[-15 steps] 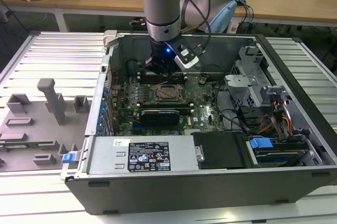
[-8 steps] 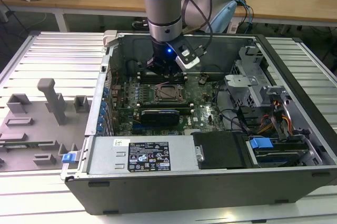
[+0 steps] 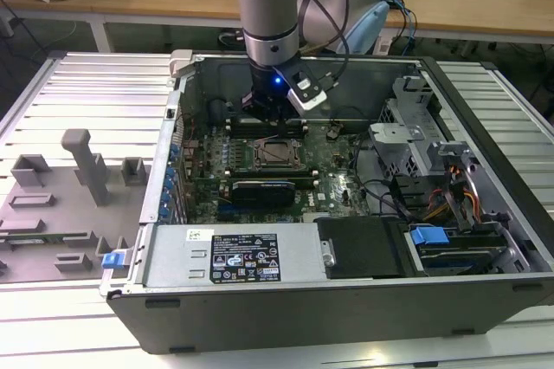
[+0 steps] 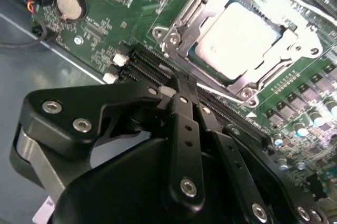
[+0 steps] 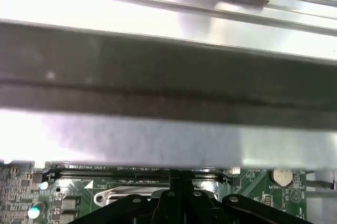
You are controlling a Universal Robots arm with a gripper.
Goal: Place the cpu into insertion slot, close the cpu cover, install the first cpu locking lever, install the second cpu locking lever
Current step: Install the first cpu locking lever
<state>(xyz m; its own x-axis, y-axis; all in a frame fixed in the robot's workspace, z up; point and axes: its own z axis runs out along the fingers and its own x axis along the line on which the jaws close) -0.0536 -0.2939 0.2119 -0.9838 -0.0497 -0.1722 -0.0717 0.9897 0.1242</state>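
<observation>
The pincer [image 4: 180,83] had its black fingers [image 4: 185,129] drawn tight together, tips meeting with nothing between them. Its body was cut off at the picture edge in both wrist views. In the exterior view the pincer [image 3: 275,118] hung low inside the open computer case [image 3: 286,313], and the arm's wrist hid much of it.

Directly under the fingertips ran the long black memory slots [image 4: 150,66], partly covered by the fingers. Just beyond the tips sat the insertion slot [image 4: 197,50] on the green motherboard [image 4: 105,29]. The cpu [image 4: 239,33] lay inside it, its pale top washed out by glare. The cpu cover [image 4: 239,83] lay down flat around the chip, its window framing the metal top. Whether either locking lever was latched could not be made out.

In the first wrist view the cover's rim [image 5: 126,195] peeked out beside the fingers, mostly hidden behind them. Farther off to one side was a round coin battery [image 4: 71,4]. Beyond the board rose the blurred dark case wall [image 5: 168,77]. Outside the case, well apart from the pincer, grey fixtures [image 3: 86,165] stood on the ribbed table [image 3: 86,83].
</observation>
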